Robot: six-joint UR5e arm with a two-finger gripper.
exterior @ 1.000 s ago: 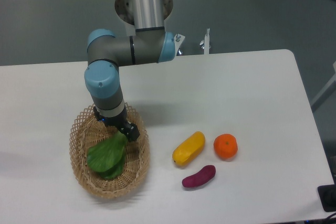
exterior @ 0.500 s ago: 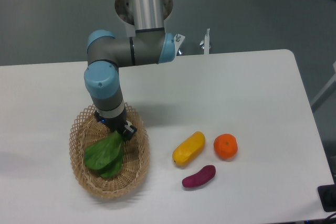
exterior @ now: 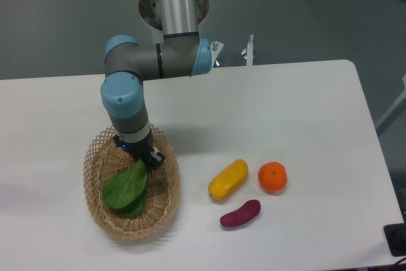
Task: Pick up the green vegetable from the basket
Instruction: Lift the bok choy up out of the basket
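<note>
Gripper [exterior: 152, 160] positioned over basket [exterior: 166, 204], fingers clamped on upper end of green vegetable [exterior: 127, 188]. Leaves hung below and left of fingertips, inside basket rim. Yellow vegetable [exterior: 228, 179], orange [exterior: 273, 177], purple vegetable [exterior: 240, 213] seen well right of fingers on table [exterior: 285, 112].

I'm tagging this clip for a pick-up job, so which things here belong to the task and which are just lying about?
In the job:
- green vegetable, lying in the basket
- basket, woven wicker, left on the table
- gripper, at the vegetable's upper end

Just lying about, on the table right of the basket:
- yellow vegetable
- orange fruit
- purple vegetable
</note>
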